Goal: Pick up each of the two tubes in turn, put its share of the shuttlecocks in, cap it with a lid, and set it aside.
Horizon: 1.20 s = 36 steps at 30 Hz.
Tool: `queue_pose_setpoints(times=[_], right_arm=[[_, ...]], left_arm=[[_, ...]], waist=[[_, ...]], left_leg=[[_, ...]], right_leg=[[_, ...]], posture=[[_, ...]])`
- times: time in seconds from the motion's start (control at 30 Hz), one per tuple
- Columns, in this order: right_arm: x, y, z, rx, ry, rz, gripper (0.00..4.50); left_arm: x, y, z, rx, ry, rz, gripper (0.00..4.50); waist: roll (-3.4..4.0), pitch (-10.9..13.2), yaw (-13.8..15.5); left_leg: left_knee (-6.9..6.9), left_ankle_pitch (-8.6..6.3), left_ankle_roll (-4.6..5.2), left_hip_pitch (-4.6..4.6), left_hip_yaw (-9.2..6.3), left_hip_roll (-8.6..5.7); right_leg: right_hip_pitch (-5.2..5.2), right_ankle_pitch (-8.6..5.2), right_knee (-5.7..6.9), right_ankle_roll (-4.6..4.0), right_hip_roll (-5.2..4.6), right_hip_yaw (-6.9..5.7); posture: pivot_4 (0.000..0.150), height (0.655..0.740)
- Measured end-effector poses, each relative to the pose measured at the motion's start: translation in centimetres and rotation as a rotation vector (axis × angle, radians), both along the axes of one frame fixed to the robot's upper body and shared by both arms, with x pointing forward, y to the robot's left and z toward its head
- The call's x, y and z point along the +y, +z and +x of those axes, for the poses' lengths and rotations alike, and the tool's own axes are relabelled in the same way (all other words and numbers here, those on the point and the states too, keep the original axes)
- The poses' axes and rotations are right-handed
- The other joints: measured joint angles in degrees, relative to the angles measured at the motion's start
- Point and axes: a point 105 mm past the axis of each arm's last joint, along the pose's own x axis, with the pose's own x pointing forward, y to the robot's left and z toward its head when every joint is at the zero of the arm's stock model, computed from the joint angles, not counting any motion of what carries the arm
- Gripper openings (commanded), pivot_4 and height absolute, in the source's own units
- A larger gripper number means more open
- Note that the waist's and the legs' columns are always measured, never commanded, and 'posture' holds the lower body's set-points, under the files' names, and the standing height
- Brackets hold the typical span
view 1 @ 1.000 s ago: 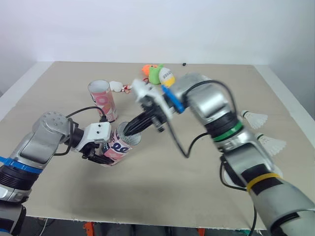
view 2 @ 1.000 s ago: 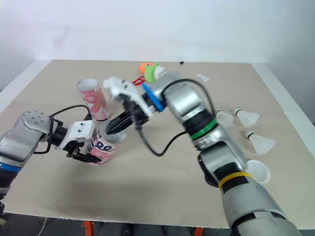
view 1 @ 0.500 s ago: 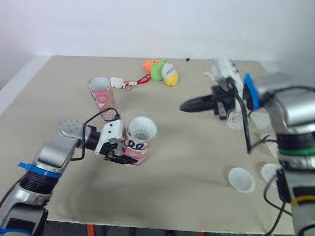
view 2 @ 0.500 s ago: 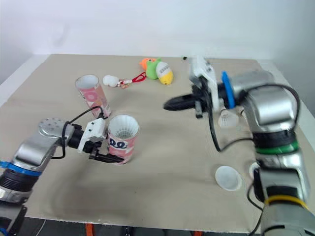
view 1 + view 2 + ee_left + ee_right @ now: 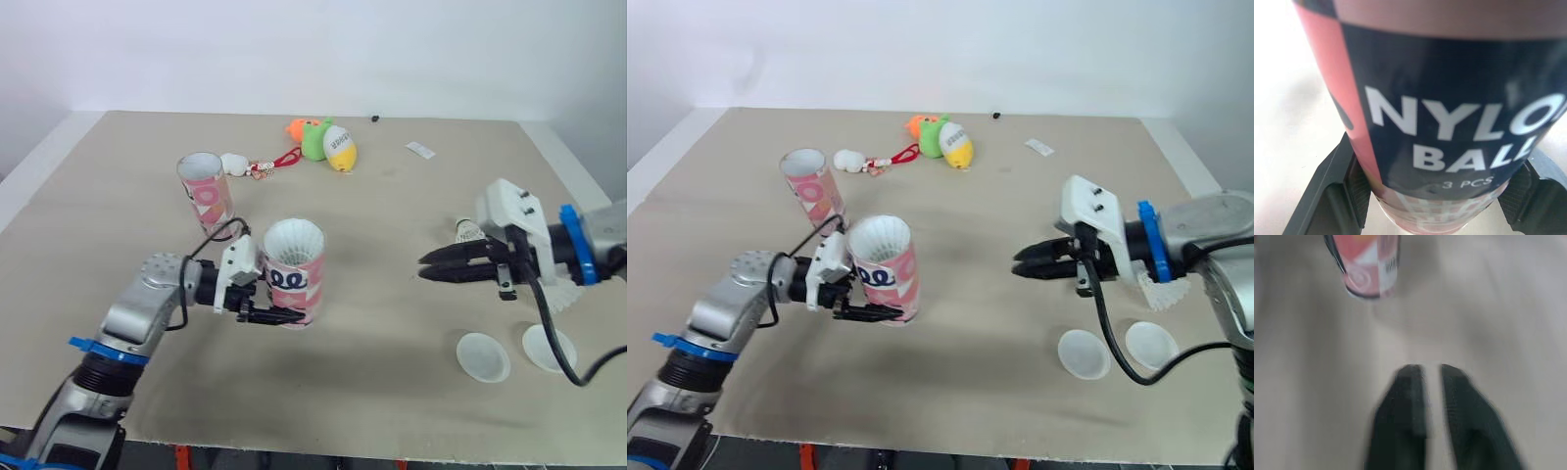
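Pink tube (image 5: 292, 282), a shuttlecock (image 5: 294, 240) in its mouth, sat clamped in my left gripper (image 5: 284, 311); my right gripper (image 5: 425, 267) hung well apart, empty, jaws barely parted.

From the head, we look forward and down through two eyes set side by side; both take in the same table (image 5: 392, 323), slightly offset. Our left wrist camera sits right against the held tube (image 5: 1449, 98), clamped in the left gripper (image 5: 1442, 200). Our right wrist camera looks along the right gripper (image 5: 1432, 372), low over the table, toward a pink tube (image 5: 1364, 264) well ahead.
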Motion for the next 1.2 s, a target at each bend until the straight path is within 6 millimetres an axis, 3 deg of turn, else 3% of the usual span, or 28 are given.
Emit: queue_pose_setpoints(times=[0.13,0.2,0.33,0.5,0.8,1.03,1.13,1.2], right_arm=[[-2.5,-1.2,-1.2,0.045,-0.056,-0.084,3.99],[-3.0,-1.6,-1.4,0.05,-0.072,-0.098,3.99],[-7.3,-4.5,-2.4,0.156,-0.192,-0.186,3.99],[-10.4,-5.7,-2.0,0.152,-0.248,-0.262,3.99],[-10.9,-9.9,0.7,0.169,-0.27,-0.308,3.99],[-10.1,-10.3,1.0,0.182,-0.234,-0.316,3.99],[-9.8,-10.3,1.4,0.17,-0.217,-0.327,3.21],[-9.4,-10.3,1.6,0.165,-0.204,-0.322,2.29]], left_arm=[[-1.8,-1.6,0.1,-0.037,-0.026,-0.002,2.97],[-1.9,-2.1,0.4,-0.042,-0.021,0.01,2.97],[-3.2,-3.4,1.3,-0.11,-0.014,-0.004,2.97],[-4.7,-3.5,2.1,-0.165,-0.007,-0.03,2.97],[-5.3,-3.5,2.5,-0.188,0.039,-0.048,2.97],[-5.0,-3.4,2.5,-0.168,0.089,-0.061,2.97],[-4.8,-3.4,2.6,-0.131,0.106,-0.071,2.97],[-4.9,-3.2,2.5,-0.114,0.105,-0.082,2.97]], waist=[[0.0,0.0,0.01],[0.01,0.01,-0.12],[0.0,0.02,0.09],[-0.02,0.04,-0.1],[0.01,0.04,-0.27],[0.03,0.04,-0.27],[0.02,0.04,-0.3],[0.01,0.05,-0.29]], left_leg=[[0.04,0.0,0.0,0.07,0.05,-0.04],[0.06,0.0,0.0,0.08,0.12,0.02],[0.12,0.03,0.05,0.32,0.11,-0.08],[0.34,0.05,0.07,0.69,0.25,-0.09],[0.34,0.22,0.12,0.82,0.36,-0.03],[0.34,0.22,0.12,0.81,0.37,-0.04],[0.34,0.22,0.12,0.81,0.38,-0.01],[0.34,0.22,0.12,0.81,0.37,0.01]], right_leg=[[0.06,0.05,-0.01,0.04,-0.02,0.07],[0.04,0.15,-0.02,-0.02,0.01,0.07],[0.38,0.14,-0.04,0.15,-0.01,0.11],[0.81,0.15,-0.17,0.51,0.0,0.35],[0.95,0.43,-0.43,0.82,0.11,0.57],[0.94,0.62,-0.46,0.54,0.09,0.6],[0.94,0.62,-0.47,0.57,0.13,0.6],[0.95,0.64,-0.5,0.6,0.14,0.59]], posture=[[0.15,0.7323],[0.15,0.7323],[0.15,0.7323],[0.15,0.7323],[0.15,0.7323],[0.15,0.7323],[0.15,0.7323],[0.15,0.7323]])
